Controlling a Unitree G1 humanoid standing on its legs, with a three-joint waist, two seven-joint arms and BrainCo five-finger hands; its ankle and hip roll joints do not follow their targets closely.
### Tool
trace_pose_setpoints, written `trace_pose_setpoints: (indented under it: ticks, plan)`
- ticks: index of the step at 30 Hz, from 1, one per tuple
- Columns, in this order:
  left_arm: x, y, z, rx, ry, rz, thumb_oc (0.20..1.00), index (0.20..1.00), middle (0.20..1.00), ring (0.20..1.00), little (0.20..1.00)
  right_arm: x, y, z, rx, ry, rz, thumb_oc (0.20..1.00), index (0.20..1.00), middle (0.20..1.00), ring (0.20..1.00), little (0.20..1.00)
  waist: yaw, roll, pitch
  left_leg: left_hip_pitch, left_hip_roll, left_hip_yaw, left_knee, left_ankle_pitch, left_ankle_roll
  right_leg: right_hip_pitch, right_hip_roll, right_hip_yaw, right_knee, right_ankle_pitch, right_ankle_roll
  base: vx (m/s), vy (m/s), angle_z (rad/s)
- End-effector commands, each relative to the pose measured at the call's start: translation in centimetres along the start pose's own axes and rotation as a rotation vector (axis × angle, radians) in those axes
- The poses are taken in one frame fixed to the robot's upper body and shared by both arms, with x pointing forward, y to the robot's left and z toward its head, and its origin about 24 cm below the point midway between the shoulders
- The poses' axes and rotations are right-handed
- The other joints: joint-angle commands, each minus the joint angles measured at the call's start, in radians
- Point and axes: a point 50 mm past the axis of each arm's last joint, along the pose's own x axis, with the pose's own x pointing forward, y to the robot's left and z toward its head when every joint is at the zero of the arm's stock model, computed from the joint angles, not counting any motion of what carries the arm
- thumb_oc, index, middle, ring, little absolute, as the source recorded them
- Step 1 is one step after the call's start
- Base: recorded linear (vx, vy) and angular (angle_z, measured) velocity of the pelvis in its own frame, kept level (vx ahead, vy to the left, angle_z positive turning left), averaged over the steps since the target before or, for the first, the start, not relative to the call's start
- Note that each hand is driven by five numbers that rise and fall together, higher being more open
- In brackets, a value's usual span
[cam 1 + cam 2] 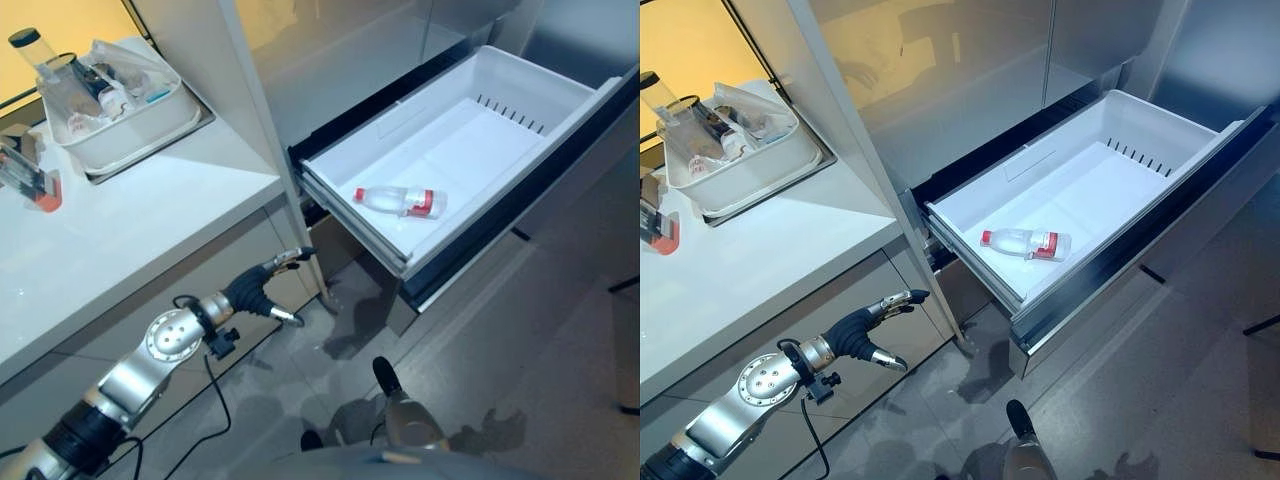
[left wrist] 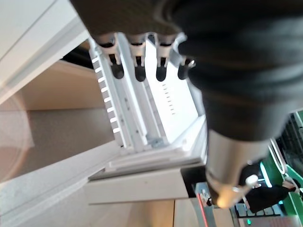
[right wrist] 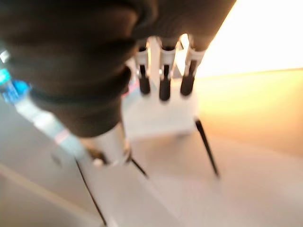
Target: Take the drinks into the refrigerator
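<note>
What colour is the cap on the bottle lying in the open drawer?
Red. The bottle is clear with a red cap and red label; the left eye view shows it best.

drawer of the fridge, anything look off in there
The bottle lies on its side, alone on the floor of the open drawer, not standing. Nothing looks spilled or broken. The left hand hangs open below the counter.
</note>
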Motion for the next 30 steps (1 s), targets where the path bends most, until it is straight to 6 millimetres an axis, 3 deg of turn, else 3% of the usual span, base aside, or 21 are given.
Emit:
trace_pose_setpoints:
  ticks: [1, 4, 5, 6, 7, 8, 9, 11, 12, 13, 14, 15, 16, 18, 20, 21, 22, 23, 26, 27, 30]
  plan:
    - [0.1, 0.5, 0.7, 0.040, -0.058, 0.019, 1.000, 1.000, 1.000, 1.000, 1.000, -0.1, 2.9, 4.7, -0.094, -0.202, 0.074, 0.200, 0.200, 0.200, 0.200, 0.200, 0.020, -0.004, -0.013, -0.062, 0.000, -0.058, 0.036, -0.009, 0.028, 0.076, -0.018, -0.013, 0.064, -0.164, 0.052, 0.00, 0.017, -0.04]
    - [0.2, 0.2, 0.6, 0.033, -0.062, 0.018, 1.000, 1.000, 1.000, 1.000, 1.000, -1.4, 6.5, 8.3, -0.144, -0.364, 0.186, 0.200, 0.200, 0.200, 0.200, 0.200, 0.038, 0.000, -0.010, -0.064, -0.002, -0.062, 0.038, -0.008, 0.028, 0.079, -0.023, -0.020, 0.060, -0.163, 0.051, 0.00, 0.008, -0.03]
    - [0.1, 0.2, 0.6, 0.033, -0.061, 0.020, 1.000, 1.000, 1.000, 1.000, 1.000, -1.4, 6.6, 8.4, -0.145, -0.365, 0.187, 0.200, 0.200, 0.200, 0.200, 0.200, 0.037, -0.001, -0.009, -0.064, -0.002, -0.062, 0.038, -0.008, 0.028, 0.079, -0.023, -0.020, 0.060, -0.163, 0.051, 0.00, 0.000, 0.00]
    - [0.2, 0.0, 0.4, 0.022, -0.057, 0.022, 1.000, 1.000, 1.000, 1.000, 1.000, -2.5, 8.3, 11.0, -0.138, -0.475, 0.243, 0.200, 0.200, 0.200, 0.200, 0.200, 0.054, 0.002, -0.007, -0.067, -0.004, -0.067, 0.040, -0.008, 0.028, 0.081, -0.027, -0.028, 0.057, -0.162, 0.050, 0.00, 0.000, 0.00]
    - [0.3, -0.1, 0.3, 0.016, -0.054, 0.021, 1.000, 1.000, 1.000, 1.000, 1.000, -3.1, 9.3, 12.5, -0.142, -0.530, 0.272, 0.200, 0.200, 0.200, 0.200, 0.200, 0.061, 0.002, -0.003, -0.071, -0.005, -0.071, 0.041, -0.007, 0.028, 0.082, -0.029, -0.032, 0.056, -0.162, 0.050, 0.00, 0.000, 0.00]
    - [0.3, -0.1, 0.3, 0.016, -0.053, 0.022, 1.000, 1.000, 1.000, 1.000, 1.000, -3.1, 9.3, 12.5, -0.142, -0.531, 0.272, 0.200, 0.200, 0.200, 0.200, 0.200, 0.060, 0.002, -0.003, -0.071, -0.005, -0.072, 0.042, -0.007, 0.028, 0.083, -0.029, -0.033, 0.055, -0.162, 0.050, 0.00, 0.000, 0.00]
    - [0.4, -0.5, 0.0, 0.006, -0.047, 0.016, 1.000, 1.000, 1.000, 1.000, 1.000, -4.3, 10.6, 15.5, -0.143, -0.642, 0.309, 0.200, 0.200, 0.200, 0.200, 0.200, 0.085, 0.003, 0.002, -0.079, -0.008, -0.082, 0.044, -0.004, 0.029, 0.084, -0.033, -0.042, 0.049, -0.158, 0.050, -0.03, -0.017, 0.05]
    - [0.4, -0.7, -0.2, 0.005, -0.035, 0.007, 1.000, 1.000, 1.000, 1.000, 1.000, -6.0, 11.5, 19.2, -0.154, -0.779, 0.339, 0.200, 0.200, 0.200, 0.200, 0.200, 0.101, 0.005, 0.012, -0.090, -0.012, -0.086, 0.047, -0.001, 0.030, 0.083, -0.036, -0.049, 0.044, -0.153, 0.050, -0.04, -0.012, 0.11]
    - [0.4, -0.7, -0.2, 0.005, -0.035, 0.010, 1.000, 1.000, 1.000, 1.000, 1.000, -6.0, 11.5, 19.3, -0.155, -0.781, 0.339, 0.200, 0.200, 0.200, 0.200, 0.200, 0.099, 0.005, 0.013, -0.091, -0.013, -0.086, 0.048, -0.001, 0.030, 0.083, -0.037, -0.049, 0.044, -0.152, 0.050, -0.06, 0.004, 0.16]
    - [0.6, -1.0, -0.3, -0.004, -0.032, -0.003, 1.000, 1.000, 1.000, 1.000, 1.000, -8.1, 11.8, 23.3, -0.168, -0.941, 0.344, 0.200, 0.200, 0.200, 0.200, 0.200, 0.119, 0.007, 0.026, -0.105, -0.018, -0.089, 0.051, 0.003, 0.030, 0.073, -0.041, -0.056, 0.042, -0.143, 0.053, -0.05, 0.006, 0.15]
    - [0.6, -0.9, -0.3, -0.004, -0.033, 0.001, 1.000, 1.000, 1.000, 1.000, 1.000, -8.1, 11.8, 23.5, -0.168, -0.944, 0.343, 0.200, 0.200, 0.200, 0.200, 0.200, 0.117, 0.008, 0.027, -0.107, -0.018, -0.089, 0.052, 0.003, 0.031, 0.072, -0.041, -0.056, 0.042, -0.143, 0.053, -0.10, 0.009, 0.12]
    - [1.0, -1.5, -0.5, -0.021, -0.026, -0.017, 1.000, 1.000, 1.000, 1.000, 1.000, -10.3, 11.9, 27.0, -0.171, -1.076, 0.345, 0.200, 0.200, 0.200, 0.200, 0.200, 0.136, 0.009, 0.038, -0.124, -0.022, -0.092, 0.053, 0.008, 0.030, 0.060, -0.047, -0.062, 0.040, -0.134, 0.055, -0.05, 0.005, 0.06]
    - [1.1, -1.4, -0.5, -0.021, -0.028, -0.013, 1.000, 1.000, 1.000, 1.000, 1.000, -10.3, 11.9, 27.2, -0.171, -1.079, 0.344, 0.200, 0.200, 0.200, 0.200, 0.200, 0.133, 0.010, 0.039, -0.127, -0.022, -0.092, 0.054, 0.009, 0.030, 0.058, -0.047, -0.062, 0.040, -0.133, 0.055, -0.09, 0.005, 0.02]
    - [1.9, -2.3, -1.3, -0.056, -0.005, -0.028, 1.000, 1.000, 1.000, 1.000, 1.000, -14.2, 11.9, 32.1, -0.160, -1.269, 0.342, 0.200, 0.200, 0.200, 0.200, 0.200, 0.156, 0.012, 0.063, -0.164, -0.030, -0.099, 0.056, 0.024, 0.029, 0.027, -0.053, -0.072, 0.037, -0.114, 0.056, -0.12, 0.002, -0.02]
    - [2.8, -2.6, -0.7, -0.030, -0.029, -0.060, 1.000, 1.000, 1.000, 1.000, 1.000, -16.9, 11.7, 34.9, -0.154, -1.385, 0.331, 0.200, 0.200, 0.200, 0.200, 0.200, 0.164, 0.014, 0.075, -0.189, -0.033, -0.105, 0.058, 0.033, 0.029, 0.004, -0.055, -0.074, 0.036, -0.102, 0.055, -0.10, 0.006, 0.00]
    - [2.8, -2.5, -0.7, -0.029, -0.031, -0.056, 1.000, 1.000, 1.000, 1.000, 1.000, -17.0, 11.7, 35.1, -0.154, -1.388, 0.329, 0.200, 0.200, 0.200, 0.200, 0.200, 0.162, 0.015, 0.076, -0.191, -0.033, -0.104, 0.058, 0.033, 0.029, 0.001, -0.055, -0.074, 0.036, -0.101, 0.056, -0.05, -0.008, 0.02]
    - [3.4, -2.7, -0.7, -0.030, -0.033, -0.056, 1.000, 1.000, 1.000, 1.000, 1.000, -18.8, 11.5, 36.8, -0.170, -1.457, 0.311, 0.200, 0.200, 0.200, 0.200, 0.200, 0.171, 0.010, 0.081, -0.203, -0.033, -0.104, 0.057, 0.041, 0.029, -0.010, -0.054, -0.078, 0.034, -0.093, 0.054, -0.02, -0.012, 0.03]
    - [3.4, -2.7, -0.7, -0.029, -0.035, -0.053, 1.000, 1.000, 1.000, 1.000, 1.000, -18.8, 11.5, 36.9, -0.170, -1.460, 0.310, 0.200, 0.200, 0.200, 0.200, 0.200, 0.170, 0.011, 0.082, -0.204, -0.034, -0.104, 0.057, 0.042, 0.029, -0.011, -0.054, -0.077, 0.034, -0.092, 0.054, -0.04, -0.012, 0.02]
    - [4.2, -2.6, -0.1, -0.013, -0.063, -0.040, 1.000, 1.000, 1.000, 1.000, 1.000, -21.5, 11.1, 39.6, -0.213, -1.553, 0.256, 0.200, 0.200, 0.200, 0.200, 0.200, 0.183, 0.011, 0.093, -0.223, -0.035, -0.110, 0.050, 0.054, 0.028, -0.028, -0.054, -0.084, 0.027, -0.081, 0.052, -0.05, -0.012, -0.01]
    - [4.8, -2.5, 0.7, -0.006, -0.102, -0.018, 1.000, 1.000, 1.000, 1.000, 1.000, -23.1, 10.8, 40.9, -0.184, -1.597, 0.235, 0.200, 0.200, 0.200, 0.200, 0.200, 0.190, 0.009, 0.103, -0.235, -0.036, -0.115, 0.046, 0.062, 0.026, -0.039, -0.054, -0.090, 0.025, -0.076, 0.050, -0.05, -0.009, 0.01]
    - [5.8, -2.2, 1.9, 0.012, -0.162, 0.005, 1.000, 1.000, 1.000, 1.000, 1.000, -25.0, 10.8, 42.3, -0.154, -1.637, 0.214, 0.200, 0.200, 0.200, 0.200, 0.200, 0.197, 0.011, 0.115, -0.252, -0.037, -0.125, 0.040, 0.075, 0.024, -0.052, -0.056, -0.098, 0.024, -0.071, 0.048, -0.04, -0.004, 0.11]
